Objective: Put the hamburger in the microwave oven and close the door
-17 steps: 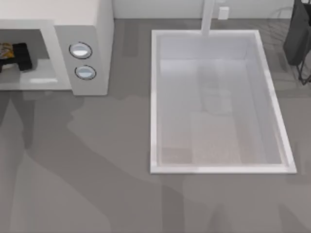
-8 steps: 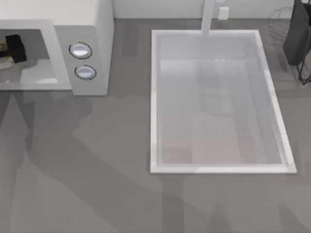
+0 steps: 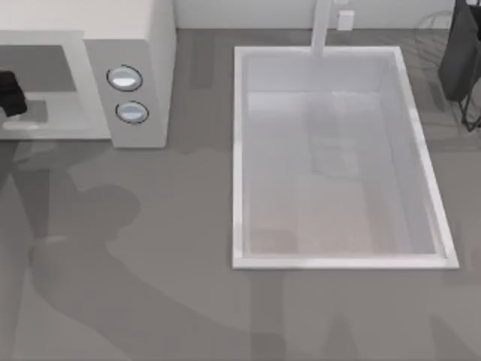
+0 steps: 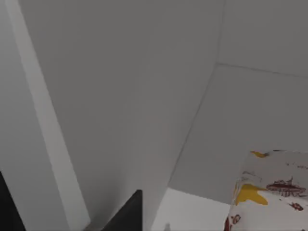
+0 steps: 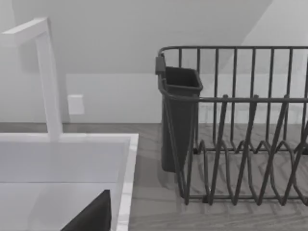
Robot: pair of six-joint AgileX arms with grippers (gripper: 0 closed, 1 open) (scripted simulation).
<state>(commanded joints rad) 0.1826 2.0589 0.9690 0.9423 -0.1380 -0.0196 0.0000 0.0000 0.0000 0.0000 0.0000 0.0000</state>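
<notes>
Top view: the left gripper is seen at the far left, inside the open cavity of the microwave; whether its fingers are parted or closed cannot be told. The sink lies to the right.

Left wrist view: the hamburger is seen inside the grey cavity.

Right wrist view: a dark rack is shown beside the sink.

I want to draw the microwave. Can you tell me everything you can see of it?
The microwave oven is a big white box at the top view's far left, cut off by the edge. Its grey cavity faces the front and is open. Beside the cavity a light-grey panel carries two round silver-rimmed knobs, one above the other. It stands on the grey counter. The left end effector reaches inside.
</notes>
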